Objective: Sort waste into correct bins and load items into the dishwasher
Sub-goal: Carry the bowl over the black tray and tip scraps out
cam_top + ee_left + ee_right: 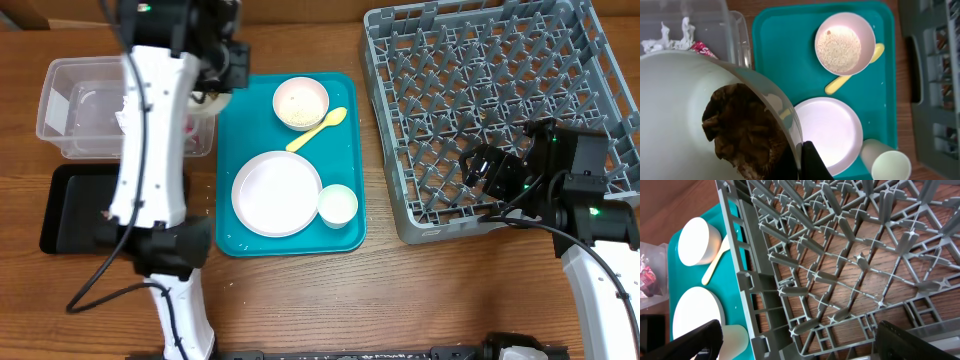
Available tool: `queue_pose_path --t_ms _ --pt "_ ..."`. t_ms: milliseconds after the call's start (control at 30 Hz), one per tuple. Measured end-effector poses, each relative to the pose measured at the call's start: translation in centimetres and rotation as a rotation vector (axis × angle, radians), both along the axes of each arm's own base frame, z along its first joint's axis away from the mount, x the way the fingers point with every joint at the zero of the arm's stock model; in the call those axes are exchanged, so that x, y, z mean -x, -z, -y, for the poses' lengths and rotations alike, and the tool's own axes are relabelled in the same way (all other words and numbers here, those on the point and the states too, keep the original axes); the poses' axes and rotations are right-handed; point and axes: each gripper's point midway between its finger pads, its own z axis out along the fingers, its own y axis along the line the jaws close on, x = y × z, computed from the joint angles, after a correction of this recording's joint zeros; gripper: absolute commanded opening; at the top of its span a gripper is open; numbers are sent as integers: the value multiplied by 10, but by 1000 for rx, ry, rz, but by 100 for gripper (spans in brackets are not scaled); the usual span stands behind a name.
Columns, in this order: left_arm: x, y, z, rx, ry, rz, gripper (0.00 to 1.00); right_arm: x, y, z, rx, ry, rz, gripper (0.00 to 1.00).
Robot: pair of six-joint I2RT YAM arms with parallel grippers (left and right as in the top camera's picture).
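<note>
Left arm [150, 130] reaches from the near table edge to the far-left side. Left gripper [214, 84] is clamped on the rim of a bowl [675, 95], one dark finger [812, 161] visible at the rim. Right arm [600, 290] is folded at the near right; right gripper [476, 168] has its jaws spread wide.

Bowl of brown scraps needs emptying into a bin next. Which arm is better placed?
Left. The left gripper grips the bowl of brown lumps, right beside the clear tub. The right gripper hangs open and empty over the dish rack, beyond the teal tray.
</note>
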Motion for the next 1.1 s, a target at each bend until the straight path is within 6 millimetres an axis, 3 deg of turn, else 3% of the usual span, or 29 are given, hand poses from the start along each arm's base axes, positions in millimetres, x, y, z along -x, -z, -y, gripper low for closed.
queue_pose_path --t_ms 67,167,233,267,300,433,600,767,933,1100 --pt "4 -16 -20 45 -55 32 4 0 0 0 0 -1 0 100" --pt "24 -47 -74 97 -189 101 4 0 0 0 0 -1 1 100" --pt "49 -56 -109 114 -283 107 4 0 0 0 0 -1 1 100" --pt "71 -55 -129 125 -348 87 4 0 0 0 0 0 1 100" --pt "80 -53 -138 133 -375 76 4 0 0 0 0 0 1 100" --pt "109 -12 -155 183 -425 -58 4 0 0 0 0 0 1 100" --pt "110 55 -173 269 -438 -167 4 0 0 0 -1 0 1 100" --pt "119 107 -186 385 -453 -200 4 0 0 0 -1 -1 1 100" --pt "124 141 -198 515 -476 -138 4 0 0 0 -1 -1 1 100" --pt "119 154 -201 645 -456 -17 7 0 0 0 -1 -1 1 100"
